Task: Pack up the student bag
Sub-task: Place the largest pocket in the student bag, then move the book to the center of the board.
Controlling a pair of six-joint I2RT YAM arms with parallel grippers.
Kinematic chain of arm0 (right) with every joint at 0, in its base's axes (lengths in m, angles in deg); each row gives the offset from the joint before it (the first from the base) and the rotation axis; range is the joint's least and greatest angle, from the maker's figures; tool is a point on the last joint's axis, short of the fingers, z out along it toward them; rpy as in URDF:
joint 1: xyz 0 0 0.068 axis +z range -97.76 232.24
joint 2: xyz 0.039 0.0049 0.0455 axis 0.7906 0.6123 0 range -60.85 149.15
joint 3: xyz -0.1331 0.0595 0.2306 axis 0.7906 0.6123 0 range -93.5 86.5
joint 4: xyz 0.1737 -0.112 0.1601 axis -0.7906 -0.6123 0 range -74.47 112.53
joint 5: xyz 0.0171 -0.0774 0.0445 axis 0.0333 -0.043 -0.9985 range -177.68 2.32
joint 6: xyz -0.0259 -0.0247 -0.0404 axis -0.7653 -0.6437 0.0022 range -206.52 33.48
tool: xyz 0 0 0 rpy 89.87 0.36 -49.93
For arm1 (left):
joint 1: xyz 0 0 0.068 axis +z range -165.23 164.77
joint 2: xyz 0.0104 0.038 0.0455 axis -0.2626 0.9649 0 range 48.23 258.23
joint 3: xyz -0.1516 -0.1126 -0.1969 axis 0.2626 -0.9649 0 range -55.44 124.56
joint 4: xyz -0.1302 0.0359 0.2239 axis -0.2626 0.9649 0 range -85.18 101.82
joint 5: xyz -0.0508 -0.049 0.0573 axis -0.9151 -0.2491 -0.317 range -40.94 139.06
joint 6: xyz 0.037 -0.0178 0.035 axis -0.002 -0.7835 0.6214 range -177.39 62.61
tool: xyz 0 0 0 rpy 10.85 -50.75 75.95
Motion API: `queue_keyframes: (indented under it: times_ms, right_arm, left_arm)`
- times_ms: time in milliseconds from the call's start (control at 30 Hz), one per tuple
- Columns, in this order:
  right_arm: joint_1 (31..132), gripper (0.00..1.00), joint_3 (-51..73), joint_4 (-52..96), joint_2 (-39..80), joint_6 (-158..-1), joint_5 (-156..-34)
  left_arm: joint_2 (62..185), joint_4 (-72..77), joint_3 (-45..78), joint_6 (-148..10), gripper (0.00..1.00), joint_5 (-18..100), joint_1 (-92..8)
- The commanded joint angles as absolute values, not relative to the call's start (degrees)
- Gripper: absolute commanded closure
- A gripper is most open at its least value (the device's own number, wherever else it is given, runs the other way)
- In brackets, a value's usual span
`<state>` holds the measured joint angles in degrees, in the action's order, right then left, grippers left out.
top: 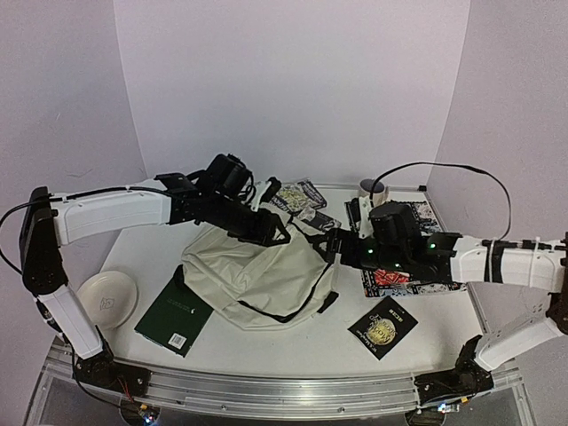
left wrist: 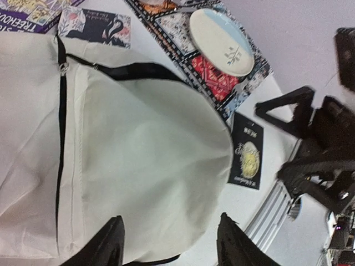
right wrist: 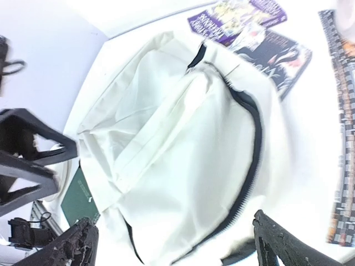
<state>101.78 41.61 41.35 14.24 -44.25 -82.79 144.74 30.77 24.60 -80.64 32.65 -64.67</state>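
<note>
The left gripper [left wrist: 171,244] hangs spread and empty over the student bag [left wrist: 138,149], whose rounded edge ends just past one finger, with bare table [left wrist: 238,202] beyond. The right gripper [right wrist: 172,249], likewise splayed and empty, straddles the bag's zippered edge.

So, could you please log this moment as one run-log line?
left gripper: open, above student bag | right gripper: open, above student bag | green book, black book: on table, outside student bag

There is one student bag [top: 257,275]. There are four books: a green book [top: 173,315] near left, a black book [top: 382,326] near right, and a purple book [right wrist: 233,19] and a dark book [right wrist: 280,52] far. There are two plates, a left plate [top: 105,297] and a right plate [left wrist: 222,41], and one patterned mat [left wrist: 213,75].
</note>
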Motion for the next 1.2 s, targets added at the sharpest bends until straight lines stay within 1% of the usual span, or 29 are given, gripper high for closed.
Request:
queue_keyframes:
  times_ms: [0, 233, 400, 500, 600, 700, 900, 1033, 1167]
  right_arm:
    - [101.85, 0.02, 44.04, 37.7, 8.49, -47.78, -78.47]
    - [101.82, 0.02, 44.71, 38.0, 8.35, -50.29, -81.93]
    - [101.86, 0.02, 44.44, 39.85, 9.66, -51.98, -85.97]
    - [102.32, 0.02, 44.35, 40.96, 10.14, -53.46, -88.84]
    - [103.78, 0.02, 43.34, 41.83, 12.1, -55.18, -91.88]
    - [106.31, 0.02, 41.25, 41.3, 15.44, -56.89, -93.95]
    - [112.68, 0.03, 37.13, 38.34, 20.88, -58.53, -94.31]
    - [117.35, 0.05, 32.72, 35.77, 25.98, -60.36, -94.44]
    - [120.39, 0.09, 28.14, 34.78, 32.42, -62.0, -96.95]
  left_arm:
    - [139.8, 29.56, 19.84, -81.82, 0.35, 42.55, -62.17]
    - [138.56, 33.22, 14.33, -80.36, 0.22, 55.2, -54.25]
    - [140.64, 37.76, 14.59, -79.77, 0.2, 58.84, -48.12]
    - [138.05, 38.41, 11.03, -81.2, 0.19, 56.89, -46.51]
    - [134.32, 38.48, 4.93, -83.65, 0.17, 55.02, -45.15]
    - [130.13, 38.48, -2.12, -86.74, 0.12, 53.37, -43.31]
    - [123.56, 38.32, -11.74, -91.82, 0.01, 50.73, -40.22]
    - [124.49, 37.31, -14.49, -92.84, 0.01, 49.38, -39.96]
    - [127.01, 34.5, -16.25, -93.33, 0.02, 45.03, -39.92]
